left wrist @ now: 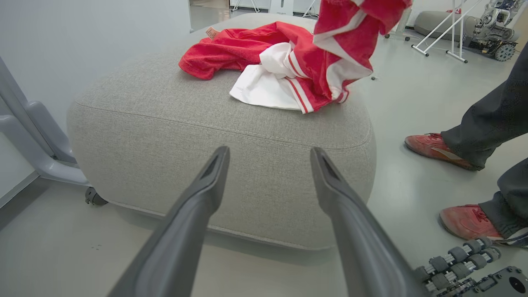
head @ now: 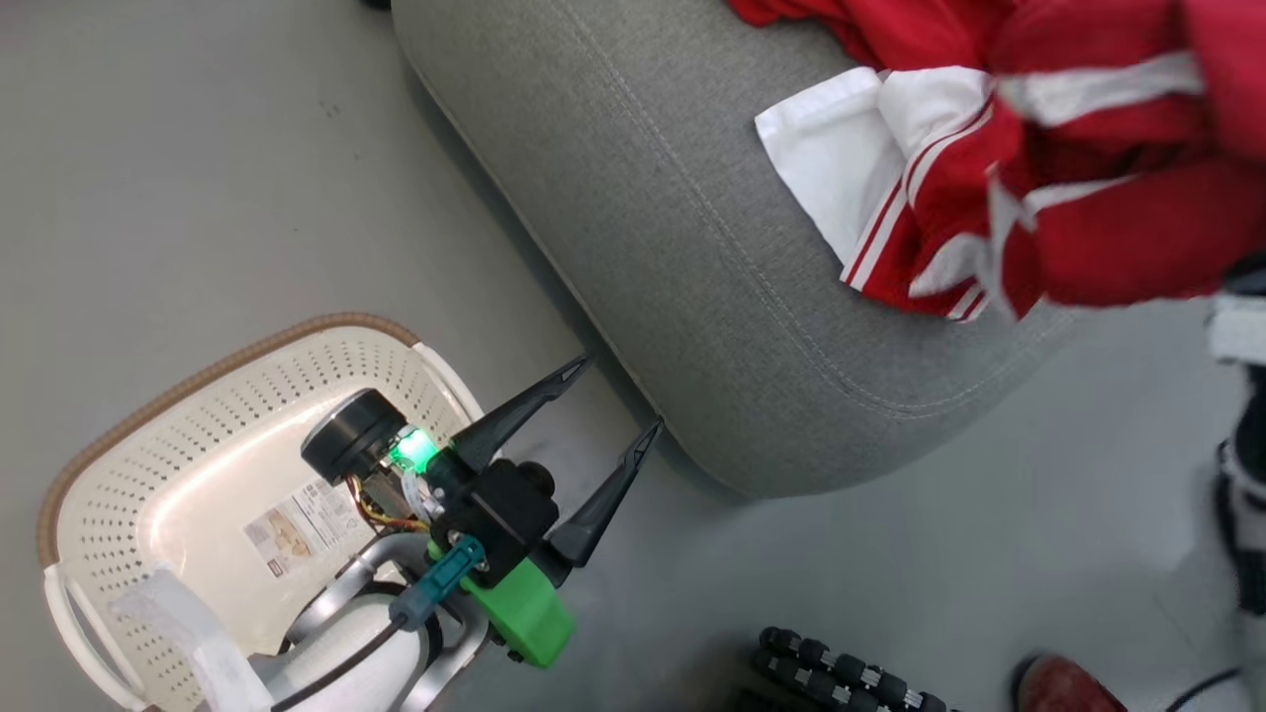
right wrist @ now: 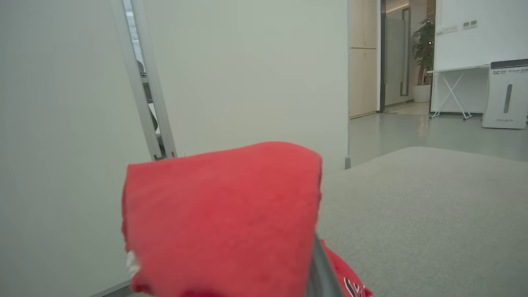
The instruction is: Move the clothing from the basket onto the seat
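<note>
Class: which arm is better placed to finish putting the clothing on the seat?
Right. The right gripper holds red clothing up above the seat, ready to release. The left gripper is open with nothing in it, low near the basket.

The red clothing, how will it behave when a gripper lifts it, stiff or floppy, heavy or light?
Probably very floppy: the clothing lies crumpled on the seat, and its raised part hangs in loose folds. Likely light for its bulk, as the fabric looks thin. It may trail, since the raised part reaches down to the heap.
</note>
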